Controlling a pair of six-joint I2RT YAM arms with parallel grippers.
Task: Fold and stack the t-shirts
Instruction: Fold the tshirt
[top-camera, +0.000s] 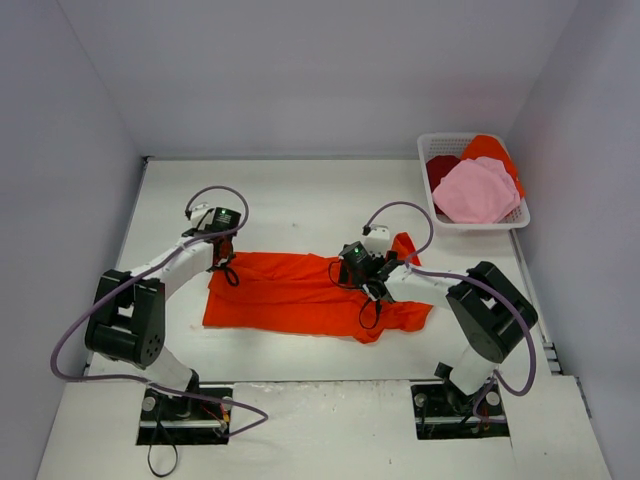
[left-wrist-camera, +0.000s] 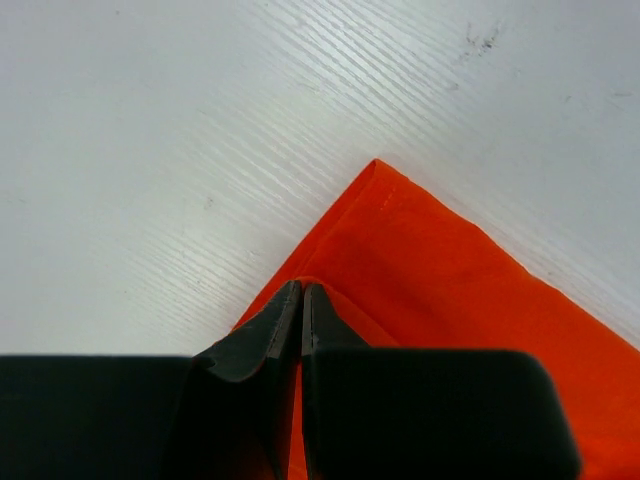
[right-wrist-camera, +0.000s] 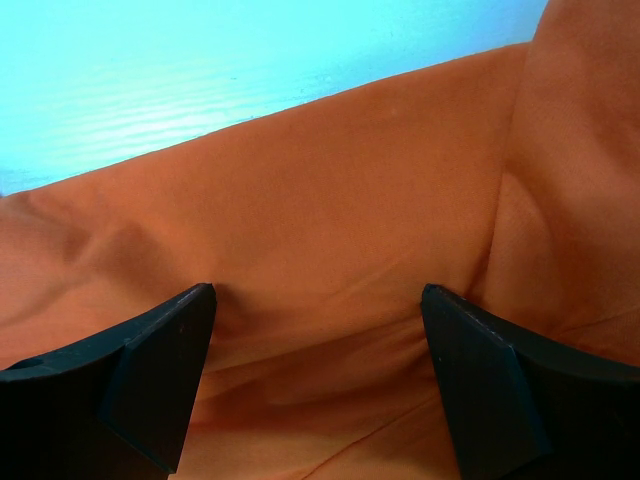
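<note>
We note left gripper (left-wrist-camera: 301, 292) pinched shut on orange shirt (top-camera: 290, 290) near its corner; right gripper (right-wrist-camera: 318, 297) spread wide above it

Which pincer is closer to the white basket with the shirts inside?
The right one. The right pincer is open over the right part of the orange shirt; the basket lies beyond it to the right. The left pincer grips the shirt's far left corner, much farther away.

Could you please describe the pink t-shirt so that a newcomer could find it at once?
Look to the white lattice basket at the table's far right corner. In it, the light pink t-shirt lies on top, at the near side. It is the only pale one, beside a dark red t-shirt and an orange t-shirt.
</note>
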